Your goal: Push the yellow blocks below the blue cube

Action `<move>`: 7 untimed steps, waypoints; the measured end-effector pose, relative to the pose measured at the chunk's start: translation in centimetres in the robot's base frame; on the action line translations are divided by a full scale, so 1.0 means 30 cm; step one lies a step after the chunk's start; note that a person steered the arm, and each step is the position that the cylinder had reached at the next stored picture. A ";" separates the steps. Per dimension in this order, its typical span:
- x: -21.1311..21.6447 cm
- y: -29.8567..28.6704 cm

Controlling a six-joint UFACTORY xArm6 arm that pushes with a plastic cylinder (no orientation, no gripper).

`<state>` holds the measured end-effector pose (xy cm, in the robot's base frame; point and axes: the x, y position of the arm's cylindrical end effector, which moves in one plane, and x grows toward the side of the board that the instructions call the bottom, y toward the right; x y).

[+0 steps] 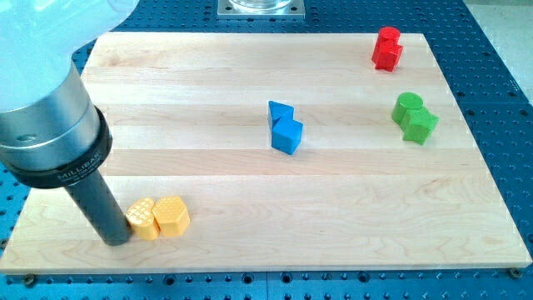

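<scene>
Nearest, my tip (117, 240) is pressing the two yellow blocks (159, 217) from their left, driving them rightward toward the spot below the blue cube (287, 134); no pincer is fitted.

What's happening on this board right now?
An arm with a dark rod is working on two yellow blocks near the view's bottom left of the wooden board. My tip sits against their left side. The blue cube, touching a second blue block, is in the middle, up and right of them. Red blocks and green blocks sit far right.
</scene>
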<state>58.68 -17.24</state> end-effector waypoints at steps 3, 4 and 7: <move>-0.010 0.116; -0.033 0.058; -0.065 0.248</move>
